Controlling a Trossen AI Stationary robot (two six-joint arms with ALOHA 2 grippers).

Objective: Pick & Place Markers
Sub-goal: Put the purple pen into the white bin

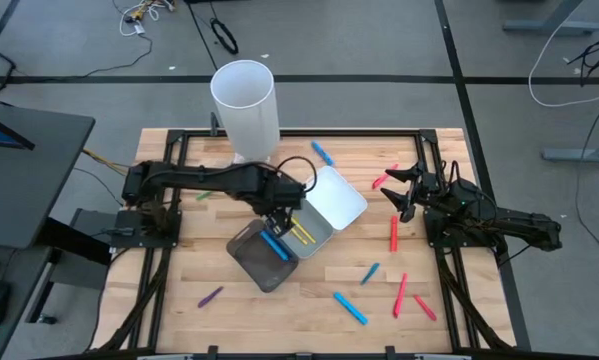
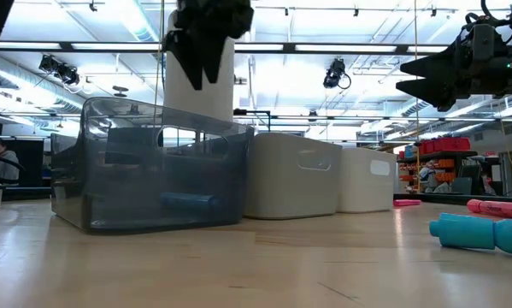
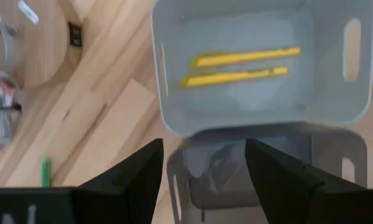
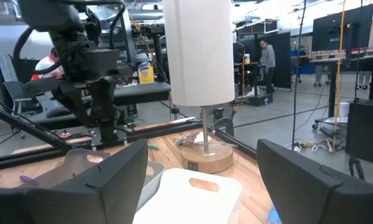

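Hovering over the middle of the bench, our left gripper (image 1: 279,222) hangs open and empty above the dark tray (image 1: 251,262) holding one blue marker (image 1: 274,246); two yellow markers (image 3: 239,65) lie in the grey tray (image 3: 174,118) beside it. Our right gripper (image 1: 403,189) waits open by the right edge; red and blue markers (image 1: 394,233) lie scattered toward that edge.

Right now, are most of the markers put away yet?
Not yet. Two yellow markers lie in the grey tray and a blue marker in the dark tray. The left gripper hovers open above, empty. About a dozen remain loose, like the red marker.
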